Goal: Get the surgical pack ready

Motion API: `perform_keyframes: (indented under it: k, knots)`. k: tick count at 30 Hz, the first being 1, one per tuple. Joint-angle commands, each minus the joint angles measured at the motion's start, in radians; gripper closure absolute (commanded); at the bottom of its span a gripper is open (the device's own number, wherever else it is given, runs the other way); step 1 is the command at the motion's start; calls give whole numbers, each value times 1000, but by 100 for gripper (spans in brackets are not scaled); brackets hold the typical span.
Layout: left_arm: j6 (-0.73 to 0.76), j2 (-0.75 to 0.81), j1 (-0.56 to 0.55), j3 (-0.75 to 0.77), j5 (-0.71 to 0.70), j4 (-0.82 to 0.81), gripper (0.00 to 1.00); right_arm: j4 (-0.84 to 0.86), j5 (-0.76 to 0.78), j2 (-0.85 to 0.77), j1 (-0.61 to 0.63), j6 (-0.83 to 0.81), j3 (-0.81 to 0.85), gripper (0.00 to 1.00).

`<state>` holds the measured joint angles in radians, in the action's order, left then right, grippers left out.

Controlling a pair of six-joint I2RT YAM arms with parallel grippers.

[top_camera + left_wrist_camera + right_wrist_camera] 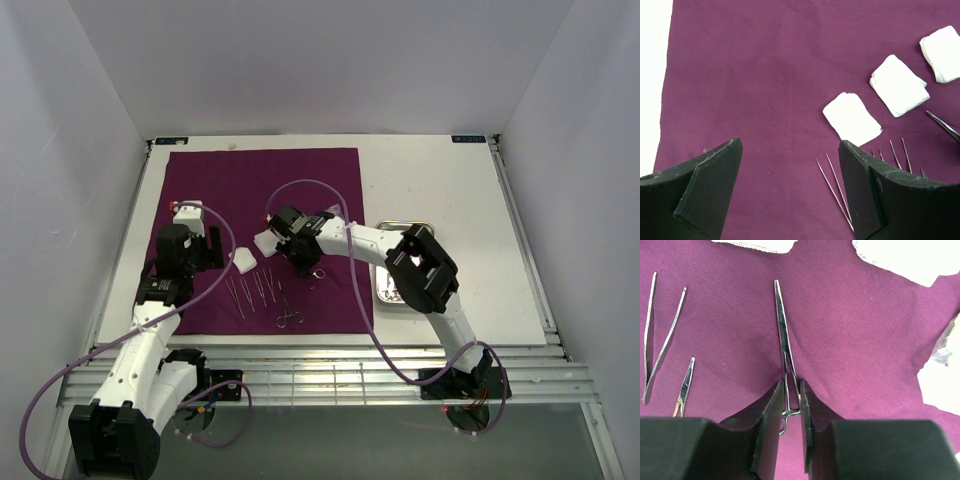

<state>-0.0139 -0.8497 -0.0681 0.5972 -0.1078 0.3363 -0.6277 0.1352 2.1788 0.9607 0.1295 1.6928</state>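
Where forceps (784,342) lie (clamped), cloth (860,340) puckers.

the cloth (262,195) lies flat on the left half of the table (450,200). the tray (384,290) sits on the table just off the cloth's right edge, at 4 o'clock from the cloth's middle. three gauze pads (851,119) lie on the cloth near its middle, in a line. a row of tweezers (252,290) lies at 6 o'clock of them. a clamp (785,340) lies at 3 o'clock of that row, between the fingers of the right gripper (791,387).
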Motion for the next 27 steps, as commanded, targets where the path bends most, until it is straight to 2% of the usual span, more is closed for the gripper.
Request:
perform_keyframes:
  k: [1, 4, 5, 10, 18, 27]
  knots:
    - [8, 0, 2, 30, -9, 0, 12, -124, 30, 70, -2, 1, -25, 76]
    - [8, 3, 2, 30, -12, 0, 12, -119, 40, 76, 0, 1, -24, 91]
    - [8, 6, 2, 30, -12, 0, 11, -121, 43, 76, 1, 1, -22, 92]
    - [8, 0, 2, 30, -10, 0, 11, -103, 60, 43, 6, 1, -24, 92]
    - [8, 3, 2, 30, -10, 1, 11, 63, 14, -106, 6, 79, -128, 92]
    - [8, 4, 2, 29, -7, 1, 11, 132, 11, -186, 4, 114, -180, 92]
